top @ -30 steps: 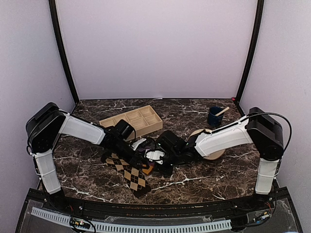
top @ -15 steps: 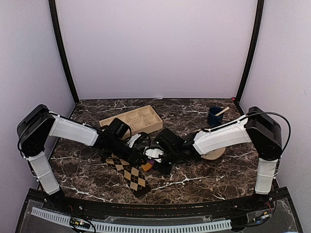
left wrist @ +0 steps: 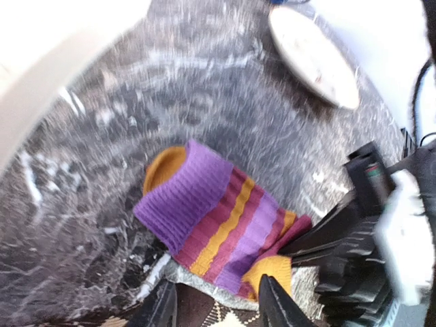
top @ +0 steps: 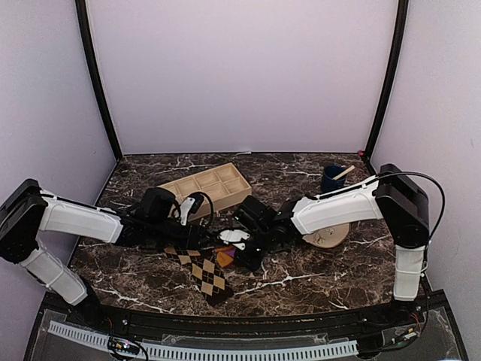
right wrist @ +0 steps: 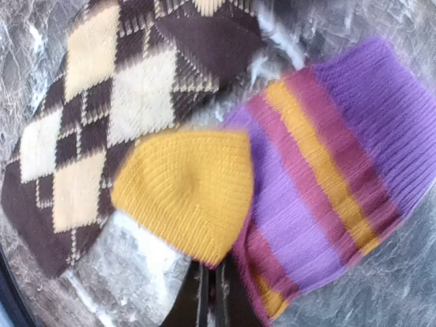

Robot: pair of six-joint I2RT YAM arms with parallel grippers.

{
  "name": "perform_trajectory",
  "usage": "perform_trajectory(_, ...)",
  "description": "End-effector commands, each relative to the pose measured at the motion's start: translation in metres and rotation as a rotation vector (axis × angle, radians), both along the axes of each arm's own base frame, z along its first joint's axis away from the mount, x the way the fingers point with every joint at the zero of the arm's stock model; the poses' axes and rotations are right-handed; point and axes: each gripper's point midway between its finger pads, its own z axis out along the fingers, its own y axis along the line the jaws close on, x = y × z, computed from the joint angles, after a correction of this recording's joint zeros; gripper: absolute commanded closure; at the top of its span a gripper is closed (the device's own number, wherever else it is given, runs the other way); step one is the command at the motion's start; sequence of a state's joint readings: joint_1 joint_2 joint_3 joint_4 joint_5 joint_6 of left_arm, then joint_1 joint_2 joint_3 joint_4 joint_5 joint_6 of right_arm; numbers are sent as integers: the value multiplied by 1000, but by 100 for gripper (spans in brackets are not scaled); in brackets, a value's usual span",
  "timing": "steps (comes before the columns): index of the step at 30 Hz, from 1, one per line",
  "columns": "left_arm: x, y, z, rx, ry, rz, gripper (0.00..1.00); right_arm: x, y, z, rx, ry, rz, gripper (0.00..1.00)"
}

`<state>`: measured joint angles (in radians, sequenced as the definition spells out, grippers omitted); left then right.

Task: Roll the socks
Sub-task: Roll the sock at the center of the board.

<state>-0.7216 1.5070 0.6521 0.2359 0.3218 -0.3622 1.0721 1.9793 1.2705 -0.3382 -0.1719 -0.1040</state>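
Both arms are down low at mid-table (top: pixel 316 278), heads nearly meeting over the socks. The striped sock (left wrist: pixel 218 218) lies flat on the marble, purple cuff pointing away from the right arm and an orange patch at each end. The argyle sock (right wrist: pixel 116 116) lies just beside it on the near side, and the striped one's orange tip overlaps its edge. The right tool (right wrist: pixel 212 300) is clenched, fingers pressed together. In the left wrist view the sock's maroon end runs straight into those black jaws, so it is pinching the striped sock. The left tool (left wrist: pixel 218 306) is released, its fingers spread with nothing between them, poised just short of the striped sock. The tray (top: pixel 218 184) sits behind the left arm. The disc (top: pixel 331 237) and cup (top: pixel 331 180) sit off to the right.
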Motion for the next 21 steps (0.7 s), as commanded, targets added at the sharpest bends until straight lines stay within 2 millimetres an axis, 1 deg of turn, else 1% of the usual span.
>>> perform_trajectory(1, 6, -1, 40, -99, -218, 55, 57, -8, -6, -9, -61, 96, -27, 100)
perform_trajectory(4, -8, -5, 43, -77, -314, 22, 57, -8, -5, -9, -69, 135, -36, 100)
perform_trajectory(6, -20, -9, 39, -49, -361, -6, 58, -8, -3, -7, -57, 162, -45, 100)
perform_trajectory(9, -30, -8, 31, -14, -396, -11, 58, -5, -2, -3, -34, 197, -61, 100)
perform_trajectory(16, -43, 5, 26, 12, -453, 17, 59, -1, -2, 5, -9, 235, -67, 100)
perform_trajectory(19, -51, 4, 29, -3, -491, -9, 59, -1, -1, 5, -10, 255, -65, 100)
perform_trajectory(21, -57, -1, 31, -8, -519, -41, 59, -1, 0, 5, -10, 268, -57, 100)
